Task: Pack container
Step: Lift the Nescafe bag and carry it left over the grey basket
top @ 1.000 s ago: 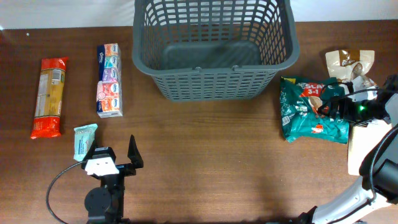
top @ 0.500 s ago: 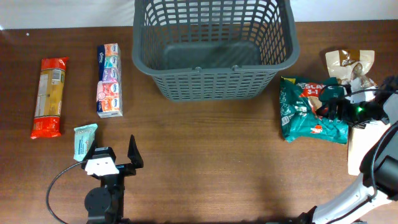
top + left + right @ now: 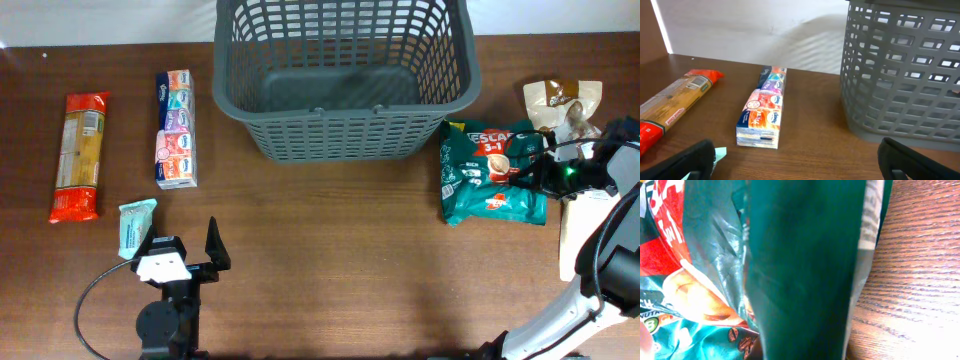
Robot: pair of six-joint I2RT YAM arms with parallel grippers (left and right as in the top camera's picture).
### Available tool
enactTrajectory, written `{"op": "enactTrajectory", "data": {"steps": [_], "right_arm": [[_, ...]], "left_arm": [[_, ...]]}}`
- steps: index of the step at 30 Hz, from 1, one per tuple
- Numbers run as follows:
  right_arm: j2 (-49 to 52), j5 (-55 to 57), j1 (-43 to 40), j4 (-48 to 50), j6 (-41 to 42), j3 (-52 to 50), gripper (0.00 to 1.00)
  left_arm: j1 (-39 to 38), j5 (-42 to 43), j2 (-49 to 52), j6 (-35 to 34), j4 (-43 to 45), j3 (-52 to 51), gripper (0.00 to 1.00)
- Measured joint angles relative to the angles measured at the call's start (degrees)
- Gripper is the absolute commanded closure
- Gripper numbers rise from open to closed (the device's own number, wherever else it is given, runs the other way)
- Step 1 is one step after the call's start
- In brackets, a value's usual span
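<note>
While the pasta packet [image 3: 78, 155] and tissue pack [image 3: 176, 129] are lying at far left | left gripper [image 3: 183, 245] is sitting near the front edge, fingers [image 3: 687, 160] spread apart | container [image 3: 340, 135] is standing upright at back centre | right gripper [image 3: 535, 172] is clamping the green coffee bag [image 3: 480, 180] just right of it.

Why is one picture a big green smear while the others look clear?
Right wrist view: the camera sits so close to the green packet that it fills most of the frame, soft, with a dark band down the middle. Left wrist view: basket sharp, fingers blurred at the bottom corners. Overhead: evenly lit, crisp.
</note>
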Motion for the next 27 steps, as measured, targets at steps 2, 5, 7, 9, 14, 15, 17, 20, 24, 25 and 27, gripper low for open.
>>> {"op": "enactTrajectory", "data": {"steps": [2, 5, 7, 9, 14, 15, 17, 20, 24, 25, 27], "right_arm": [[0.0, 0.0, 0.0, 0.0, 0.2, 0.0, 0.96], [0.0, -0.02, 0.02, -0.02, 0.9, 0.0, 0.96], [0.0, -0.15, 0.02, 0.0, 1.29, -0.02, 0.96], [0.04, -0.37, 0.02, 0.02, 1.42, -0.02, 0.96], [0.07, -1.55, 0.02, 0.2, 1.66, -0.07, 0.96], [0.07, -1.77, 0.04, 0.2, 1.73, -0.07, 0.96], [0.07, -2.03, 0.07, -0.13, 1.81, 0.02, 0.96], [0.07, -2.01, 0.2, -1.77, 2.14, 0.92, 0.96], [0.02, -0.81, 0.68, -4.96, 2.16, 3.96, 0.96], [-0.09, -0.35, 0.72, -5.68, 2.14, 5.09, 0.96], [-0.66, 0.35, 0.81, -6.43, 2.16, 6.93, 0.96]], "left_arm": [[0.0, 0.0, 0.0, 0.0, 0.0, 0.0, 0.01], [0.0, 0.0, 0.0, 0.0, 0.0, 0.0, 0.01], [0.0, 0.0, 0.0, 0.0, 0.0, 0.0, 0.01], [0.0, 0.0, 0.0, 0.0, 0.0, 0.0, 0.01], [0.0, 0.0, 0.0, 0.0, 0.0, 0.0, 0.01], [0.0, 0.0, 0.0, 0.0, 0.0, 0.0, 0.01], [0.0, 0.0, 0.0, 0.0, 0.0, 0.0, 0.01], [0.0, 0.0, 0.0, 0.0, 0.0, 0.0, 0.01], [0.0, 0.0, 0.0, 0.0, 0.0, 0.0, 0.01], [0.0, 0.0, 0.0, 0.0, 0.0, 0.0, 0.01], [0.0, 0.0, 0.0, 0.0, 0.0, -0.02, 0.01]]}}
